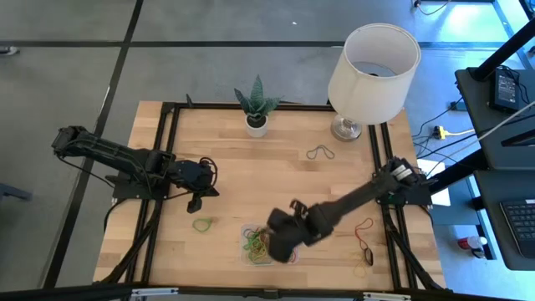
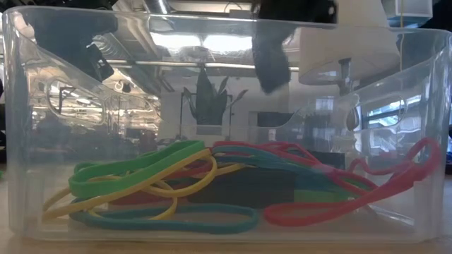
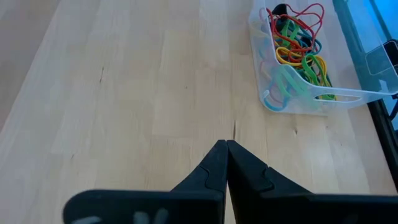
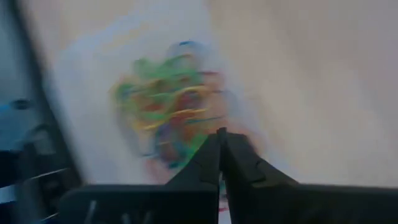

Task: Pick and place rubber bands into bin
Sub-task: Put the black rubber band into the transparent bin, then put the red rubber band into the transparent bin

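Note:
The bin point(image 1: 248, 227), a clear tray near the table's front edge, holds several rubber bands point(image 2: 176, 176) in green, yellow, red and blue. My right gripper point(image 1: 282, 251) hangs shut just above the bin, its fingers point(image 2: 272, 67) pointing down over the pile point(image 4: 165, 118). Loose bands lie on the wood: a green one point(image 1: 201, 223), a grey one point(image 1: 320, 152), and a red point(image 1: 364, 226), a black point(image 1: 365, 248) and a yellow one point(image 1: 360, 270) at the right. My left gripper point(image 1: 196, 204) waits shut above bare wood at the left point(image 3: 225, 144). My right gripper is shut, its fingertips point(image 4: 211, 149) together, pointing steeply down over the bin. The wrist view is blurred, and I cannot tell whether a band is caught between them.
A lamp point(image 1: 372, 67) stands at the far right corner and a small potted plant point(image 1: 257, 104) at the far middle. The middle of the table point(image 1: 251, 167) is bare wood. Black frame rails run along both sides.

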Controlling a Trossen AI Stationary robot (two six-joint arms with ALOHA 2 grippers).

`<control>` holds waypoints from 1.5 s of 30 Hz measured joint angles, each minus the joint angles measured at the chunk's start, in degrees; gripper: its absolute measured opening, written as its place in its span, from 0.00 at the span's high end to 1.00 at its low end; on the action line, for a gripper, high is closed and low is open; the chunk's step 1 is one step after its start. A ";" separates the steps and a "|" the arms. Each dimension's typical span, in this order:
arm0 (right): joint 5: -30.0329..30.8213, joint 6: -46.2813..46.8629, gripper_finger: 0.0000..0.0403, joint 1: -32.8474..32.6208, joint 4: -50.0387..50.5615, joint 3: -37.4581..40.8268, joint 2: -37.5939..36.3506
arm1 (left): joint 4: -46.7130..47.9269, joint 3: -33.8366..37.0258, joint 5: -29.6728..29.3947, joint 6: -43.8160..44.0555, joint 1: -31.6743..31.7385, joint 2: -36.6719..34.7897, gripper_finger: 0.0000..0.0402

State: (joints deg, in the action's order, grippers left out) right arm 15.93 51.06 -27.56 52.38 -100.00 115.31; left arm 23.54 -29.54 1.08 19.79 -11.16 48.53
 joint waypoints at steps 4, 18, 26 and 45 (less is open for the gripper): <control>-0.80 1.86 0.99 -3.10 -6.84 2.32 0.07 | -0.13 0.00 0.00 0.00 0.02 0.00 0.99; -3.02 7.48 0.96 -3.77 -22.60 12.19 0.09 | -0.49 0.00 0.00 0.02 0.00 0.00 0.99; -3.92 8.75 0.84 -3.57 -21.02 12.29 0.09 | -0.45 -0.02 0.02 1.22 0.00 0.00 0.99; -4.10 5.07 0.60 -1.61 -18.12 9.10 0.02 | -0.38 -0.02 0.00 1.53 0.00 0.00 0.99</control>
State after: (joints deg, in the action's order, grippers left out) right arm 11.83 56.13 -29.17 34.26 -90.90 115.33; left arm 23.16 -29.56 1.08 21.32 -11.16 48.53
